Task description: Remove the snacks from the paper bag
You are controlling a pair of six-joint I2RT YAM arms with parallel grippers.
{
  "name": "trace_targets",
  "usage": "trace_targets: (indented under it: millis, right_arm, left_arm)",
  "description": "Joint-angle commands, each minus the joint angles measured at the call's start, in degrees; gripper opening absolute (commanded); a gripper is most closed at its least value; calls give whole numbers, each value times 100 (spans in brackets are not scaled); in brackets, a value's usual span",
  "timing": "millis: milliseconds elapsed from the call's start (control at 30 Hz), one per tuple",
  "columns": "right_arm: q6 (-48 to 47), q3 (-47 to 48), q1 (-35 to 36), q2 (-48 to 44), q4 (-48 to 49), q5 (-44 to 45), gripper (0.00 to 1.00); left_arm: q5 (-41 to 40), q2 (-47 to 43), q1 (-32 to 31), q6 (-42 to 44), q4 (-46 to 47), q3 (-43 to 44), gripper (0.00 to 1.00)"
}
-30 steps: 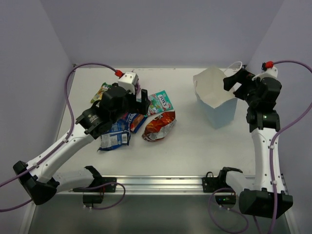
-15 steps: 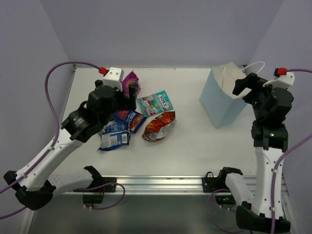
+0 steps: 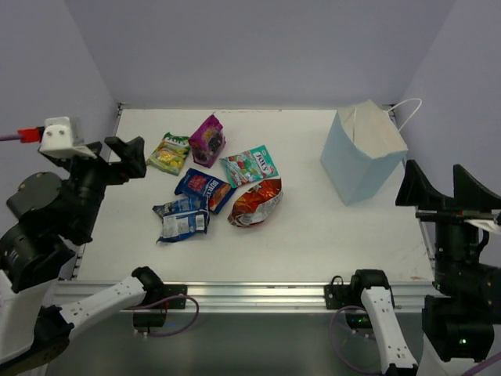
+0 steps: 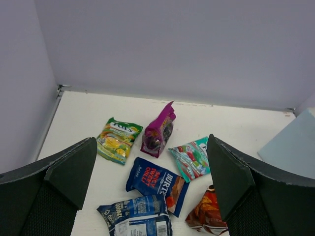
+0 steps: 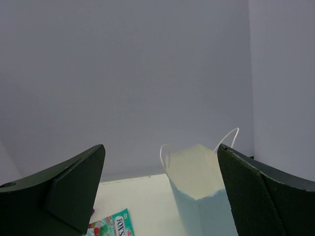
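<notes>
Several snacks lie apart on the table's left half: yellow-green (image 3: pixel 169 153), magenta (image 3: pixel 207 141), teal-white (image 3: pixel 250 165), dark blue (image 3: pixel 203 188), blue-white (image 3: pixel 182 220) and orange-red (image 3: pixel 254 202). The light blue paper bag (image 3: pixel 364 153) stands upright at the back right, mouth up, handles loose. My left gripper (image 3: pixel 109 160) hangs open, high over the table's left edge, well clear of the packets; its wrist view looks down on them, the magenta packet (image 4: pixel 158 130) central. My right gripper (image 3: pixel 441 192) is open and empty, near the right front, facing the bag (image 5: pixel 202 196).
Lilac walls close the table (image 3: pixel 313 227) at the back and both sides. A metal rail (image 3: pixel 258 294) with the arm bases runs along the near edge. Purple cables trail from both arms.
Both arms have drawn back toward the near edge and risen. The left left the packets; the right came off the bag's rim. The bag, tilted before, now stands upright.
</notes>
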Motion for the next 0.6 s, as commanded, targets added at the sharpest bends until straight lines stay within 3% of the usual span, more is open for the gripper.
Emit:
trace_targets:
  millis: [0, 267, 567]
  right_arm:
    - [-260, 24, 226, -408, -41, 243, 99]
    - [-436, -723, 534, -1489, 293, 498, 99]
    - [-331, -1022, 657, -1710, 319, 499, 99]
  left_arm:
    - [-395, -419, -6, 207, -492, 65, 100]
    - [-492, -1201, -6, 67, -782, -251, 100]
    - [-650, -1448, -6, -109, -958, -656, 100]
